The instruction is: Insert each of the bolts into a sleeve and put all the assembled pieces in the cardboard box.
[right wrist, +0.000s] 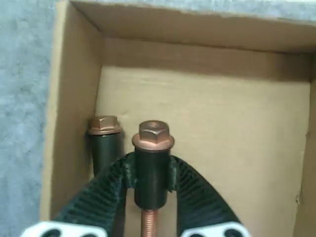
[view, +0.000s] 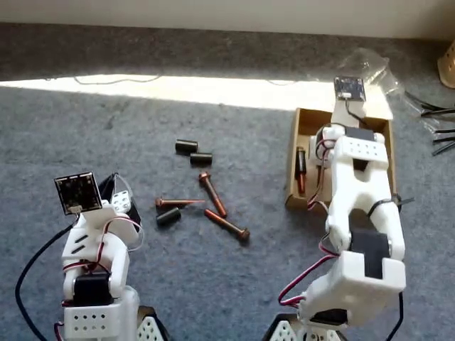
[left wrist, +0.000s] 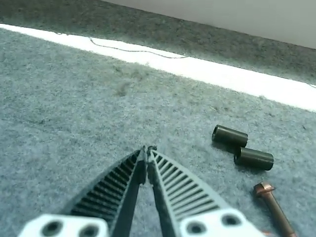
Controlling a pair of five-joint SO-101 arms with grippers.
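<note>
The left gripper (left wrist: 148, 154) has its fingers together. The right gripper (right wrist: 150, 170) clamps an assembled piece (right wrist: 154, 136) by its sleeve (right wrist: 150, 185), long axis along the fingers, head outermost toward the table's 12 o'clock, over the cardboard box (right wrist: 207, 54). A second assembled piece (right wrist: 104, 143) lies parallel just beside it, against the wall.

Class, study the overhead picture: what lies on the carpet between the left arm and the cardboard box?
In the high view, three loose bolts and one sleeve lie on that carpet; two more sleeves lie slightly farther from the arms.
</note>
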